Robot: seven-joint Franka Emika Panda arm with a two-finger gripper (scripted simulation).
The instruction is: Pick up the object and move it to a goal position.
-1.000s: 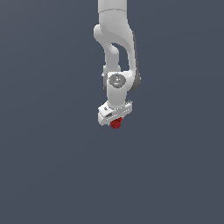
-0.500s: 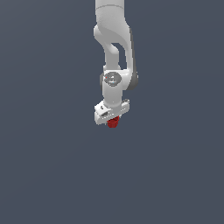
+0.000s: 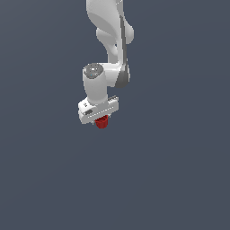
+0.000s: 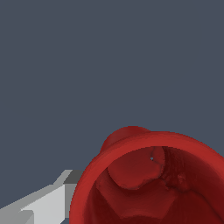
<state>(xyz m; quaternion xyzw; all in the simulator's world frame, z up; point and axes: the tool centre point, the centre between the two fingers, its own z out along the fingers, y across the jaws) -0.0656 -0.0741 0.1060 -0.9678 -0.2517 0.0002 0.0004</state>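
Object (image 3: 102, 122): small dark-red cup-like item, hollow interior facing the wrist camera, held at the underside of the white gripper (image 3: 101, 120), whose fingers are clamped on it. Arm (image 3: 110, 36): white, hanging from above against plain grey-blue background.

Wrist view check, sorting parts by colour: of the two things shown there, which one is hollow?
The red cup: its open mouth shows an inside cavity. The grey-white finger beside it looks solid.
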